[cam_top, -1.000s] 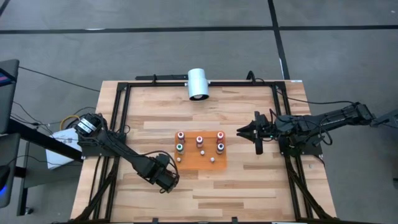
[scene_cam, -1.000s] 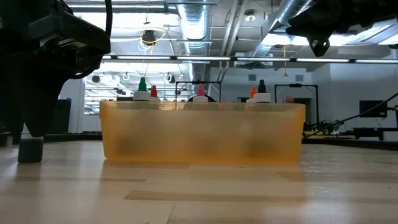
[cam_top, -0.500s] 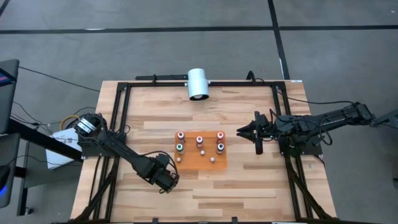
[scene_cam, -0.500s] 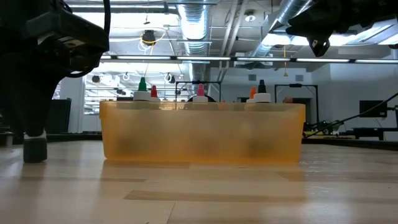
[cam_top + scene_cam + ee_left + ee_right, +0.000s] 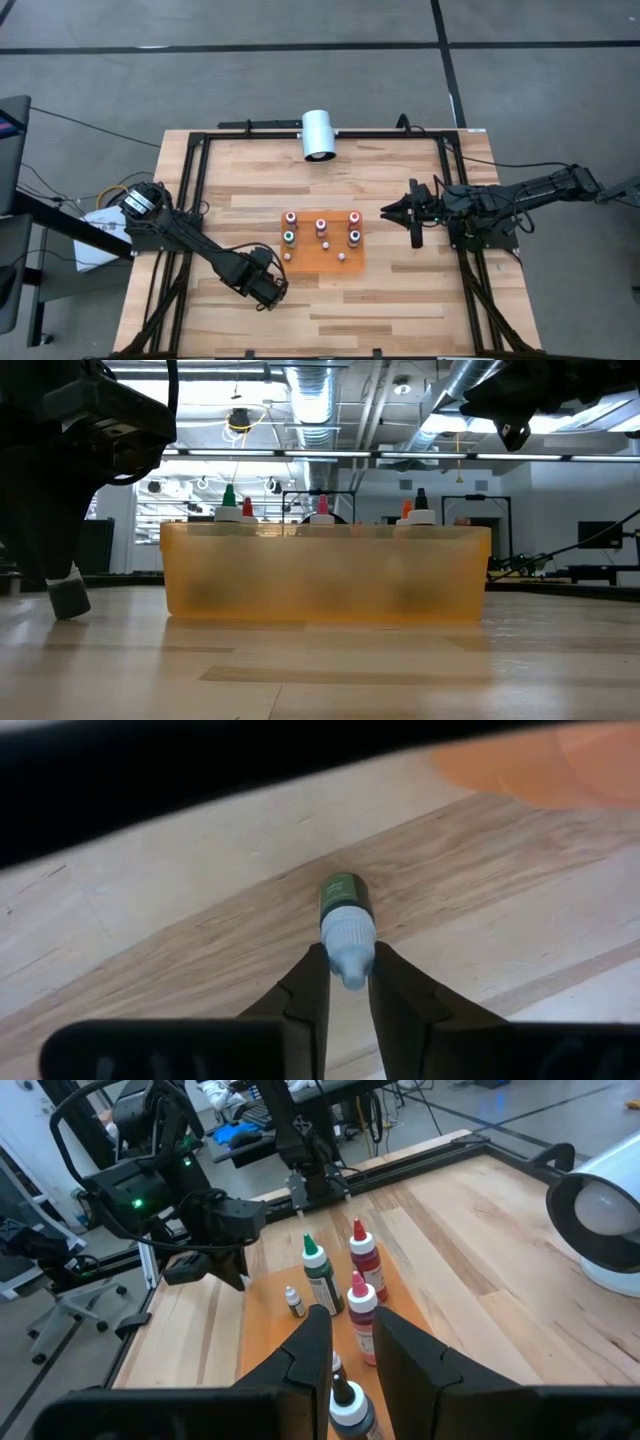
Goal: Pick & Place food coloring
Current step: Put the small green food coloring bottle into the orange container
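STEP: pick in hand | left tool [image 5: 347, 982] closed on a small teal-capped bottle [image 5: 346, 918] at the worktop [image 5: 400, 300] beside the orange tray [image 5: 321, 255] | right tool [image 5: 388, 212] held aloft right of the tray, fingers slightly parted, empty | NEXT: the bottle is judged to need lifting and carrying over the tray.

Overall light: bright, even, from overhead.
Source: ceiling strip lights [image 5: 300, 455] glow in the room behind the orange tray [image 5: 325, 572].
Backlight: dark arm shapes either side of the tray read as silhouettes.
Shadows: soft, short, under the tray on the table [image 5: 260, 180].
Blur: the tray's corner is out of focus in the left wrist view.
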